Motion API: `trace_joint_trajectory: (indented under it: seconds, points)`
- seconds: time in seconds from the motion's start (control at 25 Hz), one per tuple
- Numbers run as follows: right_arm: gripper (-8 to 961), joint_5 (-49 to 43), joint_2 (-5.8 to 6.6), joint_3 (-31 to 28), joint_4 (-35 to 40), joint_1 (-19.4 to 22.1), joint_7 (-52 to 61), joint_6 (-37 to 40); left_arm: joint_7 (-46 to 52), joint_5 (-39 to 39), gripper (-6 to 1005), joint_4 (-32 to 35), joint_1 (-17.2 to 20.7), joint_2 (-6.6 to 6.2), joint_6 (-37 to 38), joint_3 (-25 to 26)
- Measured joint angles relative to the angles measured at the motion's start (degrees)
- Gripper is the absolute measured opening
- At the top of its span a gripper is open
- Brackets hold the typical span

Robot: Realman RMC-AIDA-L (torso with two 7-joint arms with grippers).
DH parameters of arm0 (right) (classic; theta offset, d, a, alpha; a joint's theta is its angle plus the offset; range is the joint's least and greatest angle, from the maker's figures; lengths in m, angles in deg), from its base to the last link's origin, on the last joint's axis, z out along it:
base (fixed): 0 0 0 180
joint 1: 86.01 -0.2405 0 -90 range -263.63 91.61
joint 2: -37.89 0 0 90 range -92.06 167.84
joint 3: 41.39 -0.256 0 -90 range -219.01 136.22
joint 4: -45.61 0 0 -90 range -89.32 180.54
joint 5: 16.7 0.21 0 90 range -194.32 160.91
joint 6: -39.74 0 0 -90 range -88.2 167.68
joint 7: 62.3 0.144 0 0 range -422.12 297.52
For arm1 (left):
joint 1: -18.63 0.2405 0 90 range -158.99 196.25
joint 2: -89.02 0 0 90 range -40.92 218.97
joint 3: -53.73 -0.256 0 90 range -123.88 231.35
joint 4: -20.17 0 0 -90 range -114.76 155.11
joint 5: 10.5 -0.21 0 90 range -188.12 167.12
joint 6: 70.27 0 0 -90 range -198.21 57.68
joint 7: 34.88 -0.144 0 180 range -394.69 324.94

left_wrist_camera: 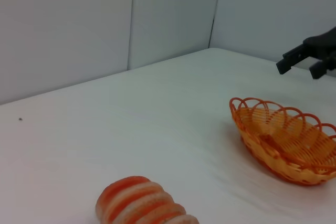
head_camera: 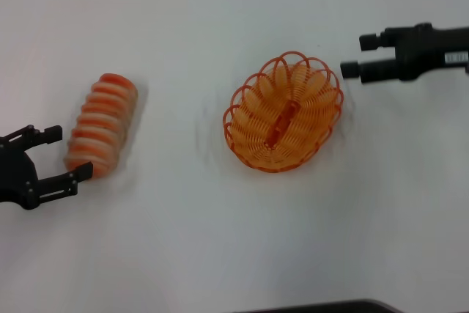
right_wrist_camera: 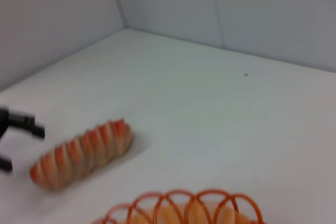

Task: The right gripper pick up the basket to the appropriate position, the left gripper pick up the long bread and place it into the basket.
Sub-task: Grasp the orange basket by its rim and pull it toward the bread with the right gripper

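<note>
The orange basket (head_camera: 284,111) sits empty on the white table, right of centre; it also shows in the left wrist view (left_wrist_camera: 286,139) and its rim in the right wrist view (right_wrist_camera: 184,209). The long bread (head_camera: 102,124) lies on the table at the left, cream with orange-red stripes, also seen in the left wrist view (left_wrist_camera: 142,203) and the right wrist view (right_wrist_camera: 81,153). My left gripper (head_camera: 66,154) is open, just left of the bread's near end, not touching it. My right gripper (head_camera: 355,54) is open and empty, just right of the basket's far rim.
The white table (head_camera: 220,254) spreads all around both objects. Grey walls stand behind the table in the left wrist view (left_wrist_camera: 79,24). A dark edge (head_camera: 322,307) shows at the front of the head view.
</note>
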Motion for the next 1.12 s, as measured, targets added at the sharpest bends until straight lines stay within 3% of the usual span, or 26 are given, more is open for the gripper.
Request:
trace_joint_trajectory:
  seconds: [0.16,0.24,0.4,0.6,0.92,1.12]
  points:
    - [856,-3.61,1.33,0.26,1.22,-5.34,16.52,1.35,0.0,0.08,860,0.17,-0.16,0.03,0.0,-0.04]
    - [857,-7.62,1.38,0.53,3.11,-8.15,23.0,1.86,0.0,0.08,860,0.31,-0.16,0.03,0.01,-0.12]
    - [856,-18.32,0.64,0.76,5.54,-14.66,32.09,1.2,0.0,0.1,860,0.37,-0.15,0.04,0.27,-0.05]
    - [850,-27.44,-1.02,3.22,6.2,-19.93,33.51,-0.81,0.0,0.0,860,0.43,-0.14,0.04,0.36,-0.18]
    - [840,-29.19,-2.89,11.14,3.06,-21.07,34.17,-5.54,0.0,-0.11,859,0.42,-0.09,0.04,0.31,-0.3]
    - [834,-29.32,-3.26,15.4,0.29,-20.84,35.55,-8.55,-0.46,-0.12,859,0.15,-0.08,0.05,-0.02,-0.29]
